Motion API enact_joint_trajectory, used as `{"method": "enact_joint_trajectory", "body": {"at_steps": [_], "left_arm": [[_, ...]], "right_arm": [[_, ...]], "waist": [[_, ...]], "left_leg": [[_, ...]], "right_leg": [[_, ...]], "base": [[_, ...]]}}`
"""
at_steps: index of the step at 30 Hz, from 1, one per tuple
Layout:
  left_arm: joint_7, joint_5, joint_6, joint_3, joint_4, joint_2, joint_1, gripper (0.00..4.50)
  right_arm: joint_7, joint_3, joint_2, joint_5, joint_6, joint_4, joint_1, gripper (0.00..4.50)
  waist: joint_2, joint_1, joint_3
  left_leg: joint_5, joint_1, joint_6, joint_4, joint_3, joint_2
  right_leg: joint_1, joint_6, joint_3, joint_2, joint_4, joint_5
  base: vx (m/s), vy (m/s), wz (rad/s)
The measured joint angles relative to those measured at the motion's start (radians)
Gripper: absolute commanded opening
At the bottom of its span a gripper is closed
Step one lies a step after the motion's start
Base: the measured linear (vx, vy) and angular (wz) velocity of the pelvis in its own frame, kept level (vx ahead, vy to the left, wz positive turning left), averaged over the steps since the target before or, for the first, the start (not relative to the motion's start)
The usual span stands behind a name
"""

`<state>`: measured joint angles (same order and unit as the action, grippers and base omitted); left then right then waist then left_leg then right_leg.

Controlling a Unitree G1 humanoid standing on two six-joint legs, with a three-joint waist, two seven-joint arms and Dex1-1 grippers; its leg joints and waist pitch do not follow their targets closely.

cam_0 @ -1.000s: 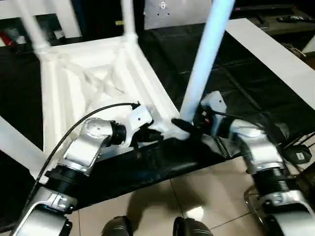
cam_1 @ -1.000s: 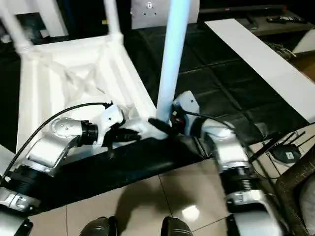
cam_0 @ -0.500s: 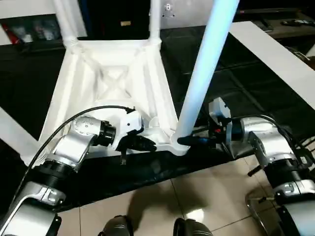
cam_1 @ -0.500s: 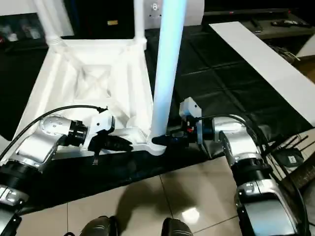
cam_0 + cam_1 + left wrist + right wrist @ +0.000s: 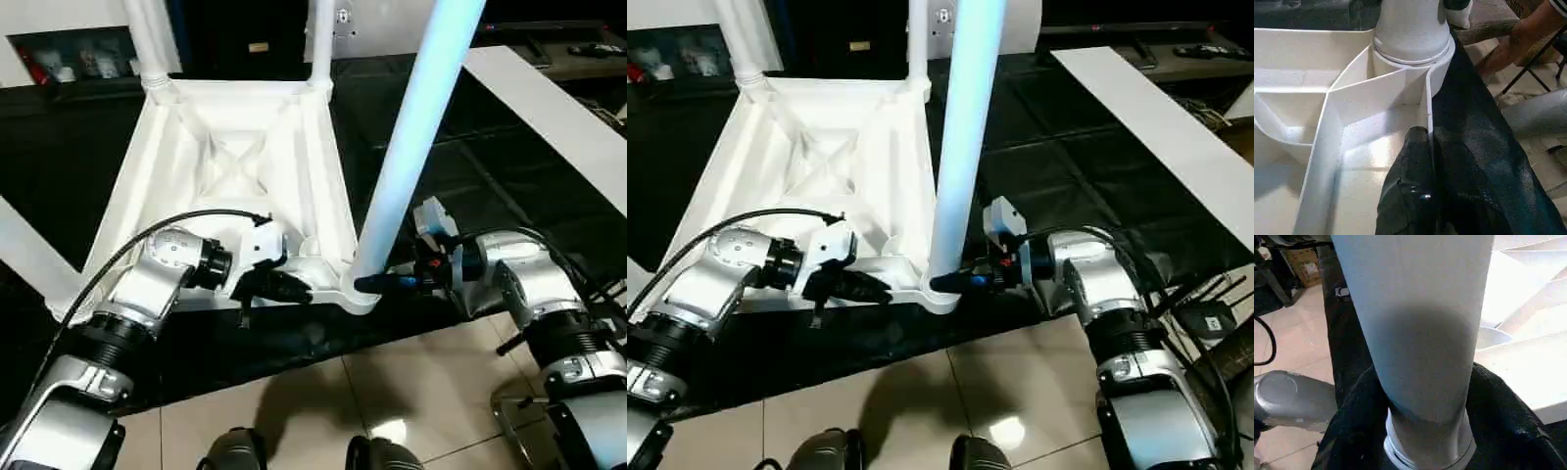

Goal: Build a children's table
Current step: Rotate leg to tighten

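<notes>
1. On the black bench [image 5: 470, 166] the table top [image 5: 240, 166] is laid upside down, with its ribs showing.
2. Two legs [image 5: 147, 39] are stood up in the far corners, and a third leg [image 5: 411, 147] is stood in the near corner socket [image 5: 358, 294].
3. The right claw [image 5: 377, 284] is wrapped around the bottom of the near leg, one finger [image 5: 1498, 421] on each side. It looks to be held, but how tight cannot be told.
4. The left claw [image 5: 294, 289] is shut tight on the thin near wall of the top, beside the socket, as seen in the left wrist view.
5. A second ago the right claw was set wider and off to the side of the leg; now it has been closed in around the leg and turned level.
6. The whole view was shifted too, so the camera was moved.
7. It is judged that the leg is being pushed or twisted home while the top is kept from sliding.
8. One more leg is stood in the near left corner.
</notes>
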<state>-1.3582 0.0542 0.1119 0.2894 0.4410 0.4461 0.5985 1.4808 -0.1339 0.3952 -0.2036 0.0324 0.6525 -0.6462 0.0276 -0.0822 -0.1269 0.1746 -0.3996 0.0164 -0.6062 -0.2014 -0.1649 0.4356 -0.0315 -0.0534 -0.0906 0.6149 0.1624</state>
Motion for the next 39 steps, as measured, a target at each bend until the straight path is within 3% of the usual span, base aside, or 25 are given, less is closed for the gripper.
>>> {"method": "enact_joint_trajectory", "body": {"at_steps": [6, 12, 17, 24, 25, 30, 39], "left_arm": [[0.042, -0.002, 0.04, -0.012, 0.001, -0.02, 0.002, 0.0], [0.198, -0.022, 0.144, -0.051, 0.001, -0.065, 0.012, 0.0], [0.383, -0.053, 0.245, -0.08, 0.021, -0.157, 0.048, 0.0], [0.596, -0.089, 0.32, -0.115, 0.046, -0.276, 0.086, 0.0], [0.614, -0.093, 0.321, -0.116, 0.046, -0.286, 0.086, 0.0], [0.628, -0.101, 0.317, -0.111, 0.043, -0.295, 0.092, 0.0], [0.551, -0.1, 0.277, -0.079, 0.004, -0.236, 0.069, 0.0]], "right_arm": [[-0.109, 0.034, -0.029, -0.02, 0.07, -0.092, 0.07, 1.93], [-0.414, 0.096, -0.13, 0.011, 0.149, -0.142, 0.093, 1.93], [-0.748, 0.172, -0.26, 0.047, 0.217, -0.178, 0.093, 1.93], [-1.143, 0.205, -0.411, 0.145, 0.197, -0.168, 0.056, 1.93], [-1.166, 0.221, -0.428, 0.144, 0.192, -0.164, 0.054, 2.28], [-1.15, 0.247, -0.432, 0.113, 0.179, -0.161, 0.051, 2.86], [-0.854, 0.165, -0.264, 0.117, 0.113, -0.129, 0.056, 3.6]], "waist": [[0.0, -0.002, 0.0], [-0.001, 0.047, 0.0], [0.0, 0.073, 0.0], [0.0, 0.086, 0.0], [0.0, 0.085, 0.0], [0.0, 0.078, 0.0], [0.0, 0.078, 0.0]], "left_leg": [[0.0, 0.001, 0.0, 0.0, 0.0, 0.0], [-0.002, 0.004, 0.007, 0.001, 0.0, -0.001], [-0.004, 0.006, 0.01, 0.003, 0.0, -0.002], [-0.004, 0.006, 0.01, 0.006, 0.0, -0.002], [-0.004, 0.006, 0.01, 0.007, 0.0, -0.001], [-0.003, 0.006, 0.01, 0.012, 0.0, -0.001], [-0.004, 0.005, 0.009, 0.014, 0.001, -0.004]], "right_leg": [[0.0, 0.0, 0.0, 0.0, 0.0, 0.0], [-0.001, 0.004, 0.0, 0.0, -0.002, 0.002], [0.0, 0.006, -0.002, 0.001, -0.005, 0.003], [0.001, 0.005, -0.002, 0.001, -0.005, 0.001], [0.001, 0.004, -0.002, 0.001, -0.005, 0.001], [0.001, 0.004, -0.003, 0.001, -0.005, -0.003], [0.002, 0.005, -0.009, 0.001, -0.006, -0.003]], "base": [[0.0, 0.0, 0.0], [0.0, 0.0, 0.0], [0.0, 0.0, 0.0], [0.0, 0.0, 0.0], [0.0, 0.0, 0.0], [0.0, 0.0, 0.0], [0.0, 0.0, 0.0]]}}
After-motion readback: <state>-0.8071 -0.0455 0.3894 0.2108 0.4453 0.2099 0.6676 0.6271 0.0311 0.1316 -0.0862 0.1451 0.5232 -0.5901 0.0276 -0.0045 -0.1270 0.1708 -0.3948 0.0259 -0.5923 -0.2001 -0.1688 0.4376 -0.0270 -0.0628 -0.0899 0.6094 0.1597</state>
